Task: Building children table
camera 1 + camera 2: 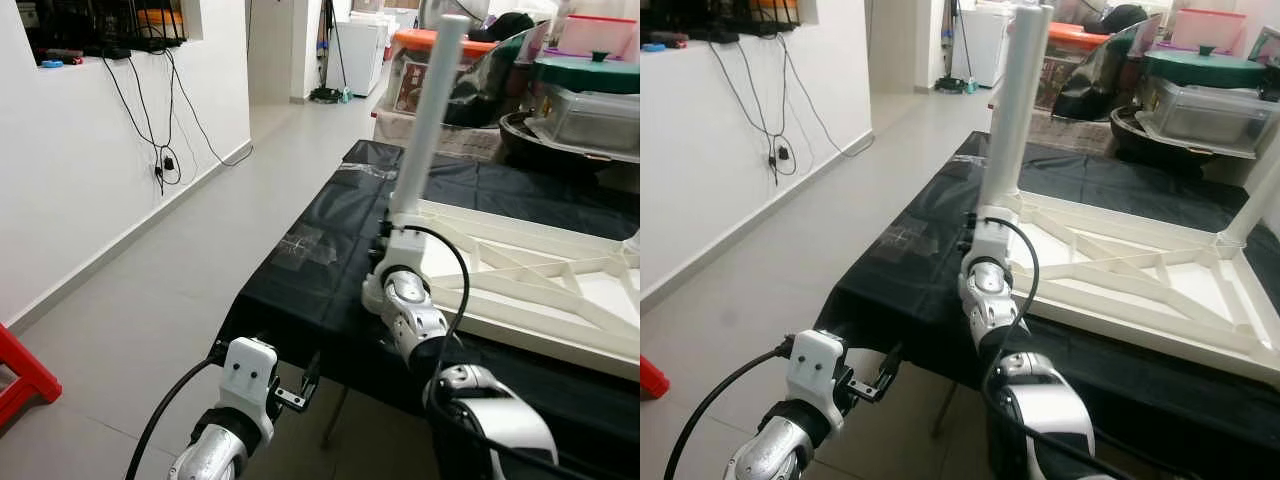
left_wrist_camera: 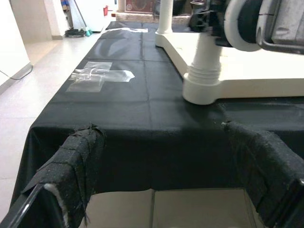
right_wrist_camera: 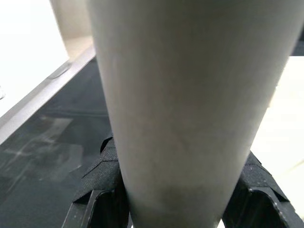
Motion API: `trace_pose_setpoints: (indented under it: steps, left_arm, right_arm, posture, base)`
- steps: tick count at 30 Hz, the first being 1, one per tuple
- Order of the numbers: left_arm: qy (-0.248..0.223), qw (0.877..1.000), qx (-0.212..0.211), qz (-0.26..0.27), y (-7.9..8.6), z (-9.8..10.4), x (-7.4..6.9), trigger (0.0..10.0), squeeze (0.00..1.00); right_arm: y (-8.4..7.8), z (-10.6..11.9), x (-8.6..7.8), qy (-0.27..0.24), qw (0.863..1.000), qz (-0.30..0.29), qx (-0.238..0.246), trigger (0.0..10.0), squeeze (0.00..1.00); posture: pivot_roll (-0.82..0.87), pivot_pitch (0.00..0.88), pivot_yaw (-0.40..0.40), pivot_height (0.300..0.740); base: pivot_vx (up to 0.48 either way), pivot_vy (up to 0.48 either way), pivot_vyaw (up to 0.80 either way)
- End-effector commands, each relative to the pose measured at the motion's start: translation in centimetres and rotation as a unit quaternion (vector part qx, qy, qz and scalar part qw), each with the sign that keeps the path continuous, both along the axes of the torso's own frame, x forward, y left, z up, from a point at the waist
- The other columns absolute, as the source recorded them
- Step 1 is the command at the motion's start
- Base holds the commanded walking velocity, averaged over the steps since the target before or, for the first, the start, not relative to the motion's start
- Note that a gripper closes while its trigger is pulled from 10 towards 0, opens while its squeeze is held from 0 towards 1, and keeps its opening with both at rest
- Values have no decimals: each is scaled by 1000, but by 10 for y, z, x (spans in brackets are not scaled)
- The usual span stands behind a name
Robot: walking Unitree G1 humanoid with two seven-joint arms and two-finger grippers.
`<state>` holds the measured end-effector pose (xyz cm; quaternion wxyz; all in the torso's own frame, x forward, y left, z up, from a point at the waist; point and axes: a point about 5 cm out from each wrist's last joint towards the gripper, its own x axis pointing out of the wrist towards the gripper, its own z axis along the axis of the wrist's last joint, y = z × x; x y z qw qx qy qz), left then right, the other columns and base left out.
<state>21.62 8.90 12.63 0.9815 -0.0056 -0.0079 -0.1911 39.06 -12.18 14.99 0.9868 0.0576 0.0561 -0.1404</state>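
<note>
The white plastic child's tabletop (image 1: 1140, 275) lies upside down on the black cloth-covered work table (image 1: 300, 270), towards its right side, so the leg sockets face up and legs can go in from above. The pale grey tubular table leg (image 1: 1017, 110) stands upright in the tabletop's near-left corner socket, and the right gripper (image 3: 178, 190) is clamped round its lower end, a padded finger on each side, probably to steady or seat it. The left gripper (image 2: 166, 180) is held up at the work table's near edge with its 2 fingers spread wide and nothing between them, likely waiting. A patch of clear tape (image 2: 97, 77) sits on the cloth by the left edge. The tabletop's right end is cut off, another leg (image 1: 1260, 205) there is only partly visible, and whether the held leg is fully seated cannot be made out.
</note>
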Motion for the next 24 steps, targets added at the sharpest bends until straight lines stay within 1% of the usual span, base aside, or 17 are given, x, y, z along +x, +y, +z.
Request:
trace_pose_setpoints:
  steps: [1, 2, 3, 4, 5, 6, 8, 9, 10, 11, 16, 17, 18, 19, 21, 22, 24]
  left_arm:
    - [0, 1000, 8, -6, -1, -2, 2, 10000, 0]
    - [0, 1000, 9, -6, -1, -3, 3, 10000, 0]
    - [0, 1000, 9, -6, -1, -3, 3, 10000, 0]
    - [0, 1000, 9, -6, -1, -3, 3, 10000, 0]
    - [0, 1000, 9, -6, -1, -3, 4, 10000, 0]
    - [-1, 1000, 9, -6, -1, -3, 4, 10000, 0]
    - [-2, 1000, 10, -6, -1, -3, 5, 10000, 0]
    - [-2, 1000, 11, -7, -1, -3, 5, 10000, 0]
    - [-2, 1000, 11, -7, -1, -2, 6, 10000, 0]
    - [-3, 1000, 10, -7, -2, -3, 6, 10000, 0]
    - [-3, 1000, 10, -8, -2, -3, 7, 10000, 0]
    - [-3, 1000, 10, -9, -2, -3, 8, 10000, 0]
    - [-3, 1000, 10, -9, -2, -3, 8, 10000, 0]
    - [-4, 1000, 11, -11, -3, -3, 9, 10000, 0]
    - [-5, 1000, 11, -13, -4, -3, 11, 10000, 0]
    - [-5, 1000, 11, -13, -4, -3, 11, 10000, 0]
    - [-5, 1000, 10, -14, -4, -3, 12, 10000, 0]
  right_arm:
    - [6, -19, -9, 32, 999, -13, 28, 0, 0]
    - [19, -20, -10, 28, 999, 14, 44, 2980, 0]
    - [19, -20, -10, 28, 999, 14, 44, 2980, 0]
    - [26, -20, -10, 25, 998, 32, 54, 2980, 0]
    - [30, -20, -10, 23, 997, 42, 60, 10000, 1000]
    - [40, -15, -9, 1, 994, 87, 68, 10000, 1000]
    - [49, -7, -9, -34, 989, 132, 61, 10000, 1000]
    - [47, -3, -7, -49, 986, 149, 63, 10000, 863]
    - [45, -1, -6, -56, 984, 154, 65, 10000, 863]
    - [42, 3, -5, -68, 980, 173, 67, 10000, 0]
    - [39, 6, -4, -79, 976, 191, 65, 10000, 0]
    - [36, 9, -2, -87, 965, 237, 69, 10000, 0]
    - [36, 9, -2, -87, 965, 237, 69, 10000, 0]
    - [31, 11, -1, -83, 938, 331, 56, 10000, 0]
    - [24, 14, -3, -61, 877, 475, 36, 10000, 0]
    - [24, 14, -3, -61, 877, 475, 36, 10000, 0]
    - [25, 13, -6, -29, 841, 540, 6, 10000, 0]
  posture:
    - [75, 0, -76, 740]
    - [76, 0, -76, 740]
    - [76, 0, -76, 740]
    - [77, 0, -77, 740]
    - [77, 0, -77, 740]
    - [74, 0, -75, 740]
    - [70, 0, -74, 740]
    - [70, 0, -76, 740]
    - [70, 0, -76, 740]
    - [67, 0, -77, 740]
    - [68, 0, -77, 740]
    - [75, 0, -84, 740]
    - [75, 0, -84, 740]
    - [74, 0, -92, 740]
    - [72, 0, -91, 740]
    - [72, 0, -91, 740]
    - [76, 0, -91, 740]
  base:
    - [0, 0, 0]
    - [0, 0, 0]
    - [0, 0, 0]
    - [0, 0, 0]
    - [0, 0, 0]
    - [0, 0, 0]
    - [0, 0, 0]
    - [0, 0, 0]
    - [0, 0, 0]
    - [0, 0, 0]
    - [0, 0, 0]
    - [0, 0, 0]
    - [0, 0, 0]
    - [0, 0, 0]
    - [0, 0, 0]
    - [0, 0, 0]
    - [0, 0, 0]
